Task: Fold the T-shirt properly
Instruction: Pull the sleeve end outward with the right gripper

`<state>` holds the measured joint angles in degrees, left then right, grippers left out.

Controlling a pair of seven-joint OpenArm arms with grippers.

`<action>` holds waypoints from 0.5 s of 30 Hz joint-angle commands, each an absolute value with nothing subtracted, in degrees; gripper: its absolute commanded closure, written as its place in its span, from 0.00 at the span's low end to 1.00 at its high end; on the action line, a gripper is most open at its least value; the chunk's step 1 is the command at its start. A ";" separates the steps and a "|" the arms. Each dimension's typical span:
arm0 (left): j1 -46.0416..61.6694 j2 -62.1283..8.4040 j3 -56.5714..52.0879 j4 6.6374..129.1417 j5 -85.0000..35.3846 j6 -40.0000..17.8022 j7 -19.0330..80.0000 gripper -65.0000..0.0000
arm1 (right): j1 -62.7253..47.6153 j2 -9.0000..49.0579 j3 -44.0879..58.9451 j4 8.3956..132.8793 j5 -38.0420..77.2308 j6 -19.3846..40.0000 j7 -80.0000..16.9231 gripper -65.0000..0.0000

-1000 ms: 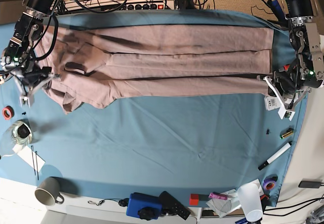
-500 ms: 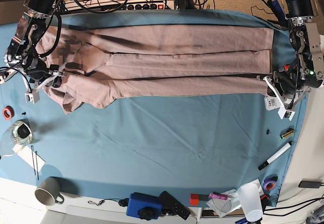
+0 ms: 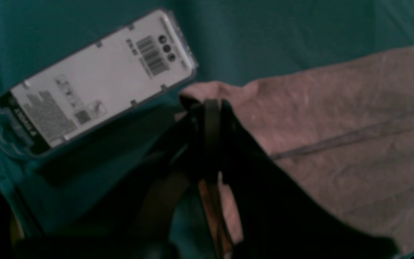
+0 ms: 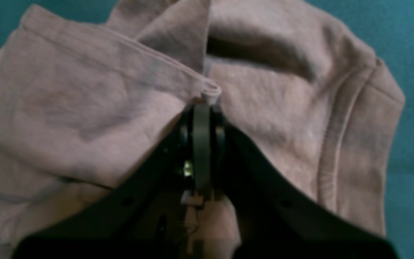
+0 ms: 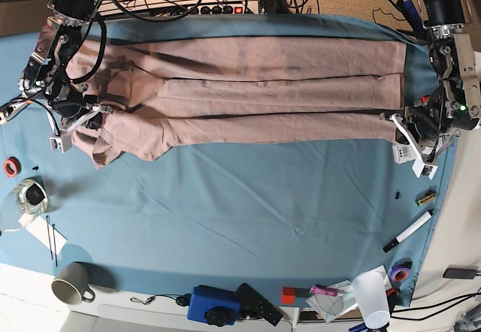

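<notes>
Covering the table, the blue cloth (image 5: 248, 197) carries the T-shirt (image 5: 248, 84), folded lengthwise along its far side. The right gripper (image 4: 207, 99) pinches a sleeve fold; the left gripper (image 3: 207, 104) clamps the hem corner.

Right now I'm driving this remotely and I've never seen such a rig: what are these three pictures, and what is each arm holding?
One overhead picture shows both robot arms over the blue table cloth. The other two are cameras mounted on each wrist, looking down past the gripper. The dusty pink-beige cotton T-shirt lies stretched lengthwise. The right gripper is shut on a folded edge at the crumpled end; the left gripper pinches the corner at the opposite end, beside a white barcoded plastic case.
</notes>
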<state>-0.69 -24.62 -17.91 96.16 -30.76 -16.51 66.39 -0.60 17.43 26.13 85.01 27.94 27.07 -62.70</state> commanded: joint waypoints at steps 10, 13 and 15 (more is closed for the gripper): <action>-1.54 -25.56 -18.17 97.12 -31.24 -16.56 65.63 1.00 | -0.03 18.44 26.30 99.48 26.50 28.27 -62.89 1.00; -1.54 -25.56 -18.17 97.12 -30.63 -16.56 65.65 1.00 | -0.08 18.44 26.30 103.96 28.75 28.27 -65.98 1.00; -1.37 -25.58 -18.17 97.12 -30.63 -16.56 65.82 1.00 | -0.84 18.44 26.30 105.06 29.15 28.75 -66.50 1.00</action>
<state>-0.64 -24.62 -17.91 96.16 -30.65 -16.51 66.41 -1.41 17.45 26.09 104.09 28.56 28.56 -67.31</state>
